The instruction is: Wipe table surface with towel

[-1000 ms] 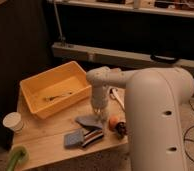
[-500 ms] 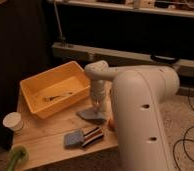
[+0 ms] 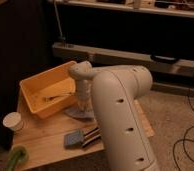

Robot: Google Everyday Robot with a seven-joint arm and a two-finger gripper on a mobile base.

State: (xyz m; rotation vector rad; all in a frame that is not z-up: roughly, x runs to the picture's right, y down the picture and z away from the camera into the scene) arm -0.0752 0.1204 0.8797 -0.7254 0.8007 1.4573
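Left to right. A white paper cup (image 3: pixel 12 121) stands at the table's left edge, a green object (image 3: pixel 16 158) at its near-left corner. The yellow rectangular plastic tray (image 3: pixel 44 91) occupies the far-left part of the light tan wooden table (image 3: pixel 50 140).

Just at the tray's four o'clock corner lies the thin pale grey-blue towel (image 3: pixel 75 113), spread flat on the wood. The gripper (image 3: pixel 83 104) points straight down onto it, jaws closed narrow; the towel sits directly beneath them, pinned rather than lifted, by appearance.

At the towel's six o'clock lie a thicker blue-grey rectangular pad (image 3: pixel 74 138) and a dark striped block (image 3: pixel 90 136).

Judgement: bare wood lies chiefly toward seven o'clock of the jaws; a stroke toward six would meet the pad.
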